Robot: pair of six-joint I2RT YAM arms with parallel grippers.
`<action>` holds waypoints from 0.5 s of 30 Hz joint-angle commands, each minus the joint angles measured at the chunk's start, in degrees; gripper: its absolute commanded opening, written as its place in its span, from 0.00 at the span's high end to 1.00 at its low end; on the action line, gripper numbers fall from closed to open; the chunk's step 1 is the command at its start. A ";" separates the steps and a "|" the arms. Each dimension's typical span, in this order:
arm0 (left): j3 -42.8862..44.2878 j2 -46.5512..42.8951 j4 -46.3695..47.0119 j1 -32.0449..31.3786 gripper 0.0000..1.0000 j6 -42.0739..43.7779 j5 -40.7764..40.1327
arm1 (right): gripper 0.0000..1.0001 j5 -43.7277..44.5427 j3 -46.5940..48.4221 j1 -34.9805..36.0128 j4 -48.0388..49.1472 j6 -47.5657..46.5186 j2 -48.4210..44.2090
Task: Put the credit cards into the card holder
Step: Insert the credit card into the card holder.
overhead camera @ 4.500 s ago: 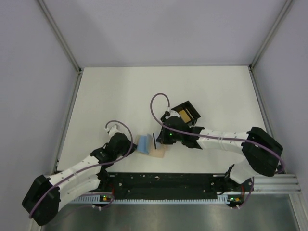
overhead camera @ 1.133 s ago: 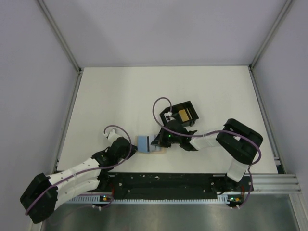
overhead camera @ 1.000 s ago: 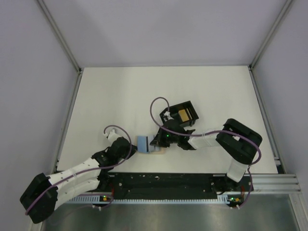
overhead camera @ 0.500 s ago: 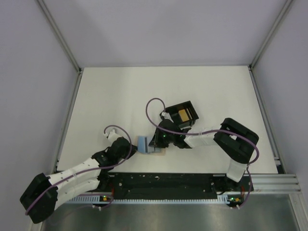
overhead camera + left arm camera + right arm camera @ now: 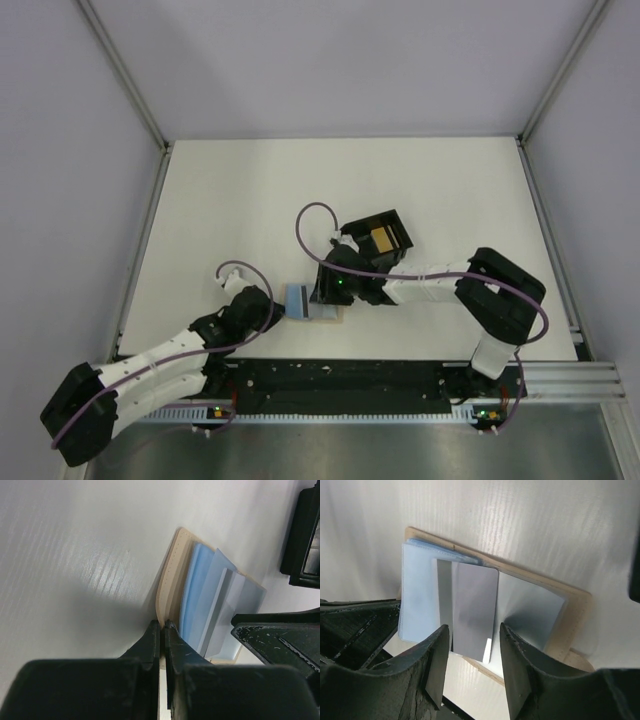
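Entry: card going into holder, near side of the table (image 5: pixel 230 200).
Left claw (image 5: pixel 161 630) is clamped on the edge of the tan holder (image 5: pixel 170 575), pinning it flat. Right claw (image 5: pixel 472 641) has its jaws apart, astride a pale blue-grey card (image 5: pixel 472 607) that lies partly in the open holder, just past its tips. I'd keep the left pinch firm and push the card's free end squarely along the pocket, low and slow, so it doesn't buckle.

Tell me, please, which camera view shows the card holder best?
Right wrist view: the card holder lies open, nearly whole. The left wrist view shows it at a slant; the top external view shows it small and partly covered.
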 commanded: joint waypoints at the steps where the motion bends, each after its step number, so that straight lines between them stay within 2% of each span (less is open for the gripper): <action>1: 0.54 -0.32 -1.48 -0.13 1.00 1.78 -0.86 | 0.55 -3.38 2.38 1.67 0.03 -1.98 3.60; 8: 0.81 -0.32 -1.31 -0.22 1.00 1.78 -0.86 | 0.55 -8.75 5.02 2.56 5.20 -0.93 5.28; 15: 0.54 -0.15 -1.04 -0.31 1.00 1.87 -0.86 | 0.56 -6.99 6.52 2.82 6.18 -2.42 5.10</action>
